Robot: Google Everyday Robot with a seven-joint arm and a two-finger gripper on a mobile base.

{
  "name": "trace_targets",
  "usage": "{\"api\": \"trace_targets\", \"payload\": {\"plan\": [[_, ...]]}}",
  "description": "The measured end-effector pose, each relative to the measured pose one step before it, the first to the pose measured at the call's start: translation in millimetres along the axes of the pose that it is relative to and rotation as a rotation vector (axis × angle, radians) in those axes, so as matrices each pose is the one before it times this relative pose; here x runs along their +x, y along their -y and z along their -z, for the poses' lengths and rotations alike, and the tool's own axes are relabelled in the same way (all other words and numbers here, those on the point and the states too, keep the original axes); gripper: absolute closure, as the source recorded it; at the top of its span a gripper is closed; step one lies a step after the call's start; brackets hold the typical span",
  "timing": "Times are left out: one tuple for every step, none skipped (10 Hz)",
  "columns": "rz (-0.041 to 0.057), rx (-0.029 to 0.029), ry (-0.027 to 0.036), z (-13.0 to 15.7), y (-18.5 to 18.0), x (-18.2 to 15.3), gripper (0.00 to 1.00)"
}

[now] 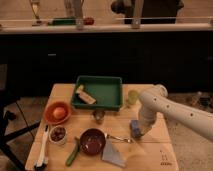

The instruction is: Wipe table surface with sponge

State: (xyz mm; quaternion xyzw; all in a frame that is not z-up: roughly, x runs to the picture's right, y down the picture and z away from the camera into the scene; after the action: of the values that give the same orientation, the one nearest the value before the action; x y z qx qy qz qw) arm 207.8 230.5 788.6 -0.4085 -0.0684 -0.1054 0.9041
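Note:
The light tan table surface (150,150) has a small dark printed mark (164,159) near its front right corner. The sponge (134,127), a small grey-blue block, rests on the table right of centre. My gripper (140,131) hangs from the white arm that comes in from the right, and it is down at the table, shut and against the sponge's side. The arm hides the sponge's right side.
A green tray (115,82) with a yellowish block stands at the back. A yellow-green cup (132,96), a metal cup (99,116), a dark red bowl (92,141), a fork (118,138) and a grey-blue triangular cloth (114,155) lie close by. An orange bowl (57,112) and a white brush (42,149) are at left.

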Motion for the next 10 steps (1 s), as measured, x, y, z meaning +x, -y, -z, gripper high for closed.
{"api": "trace_targets", "payload": {"plan": [[0.01204,-0.00550,0.00629,-0.78,-2.23,-5.04,1.00],[0.00332,-0.00396,0.00372,-0.30,-5.83,-1.88,1.00],[-0.00685,-0.00745,0.00322,-2.03,-10.77,2.68,1.00],[-0.02025,-0.00605,0.00274,-1.58,-11.52,8.92,1.00],[-0.01839,-0.00279,0.00002,-0.48,-5.29,9.26,1.00],[-0.02867,-0.00038,-0.00088,0.32,-5.38,13.83,1.00],[-0.02450,0.00109,-0.00240,0.61,-3.62,11.11,1.00],[-0.02842,0.00243,-0.00799,1.89,0.94,10.01,1.00],[-0.01140,0.00608,-0.00456,1.74,5.39,3.07,1.00],[-0.00732,0.00420,-0.00298,1.92,8.26,1.69,1.00]]}}
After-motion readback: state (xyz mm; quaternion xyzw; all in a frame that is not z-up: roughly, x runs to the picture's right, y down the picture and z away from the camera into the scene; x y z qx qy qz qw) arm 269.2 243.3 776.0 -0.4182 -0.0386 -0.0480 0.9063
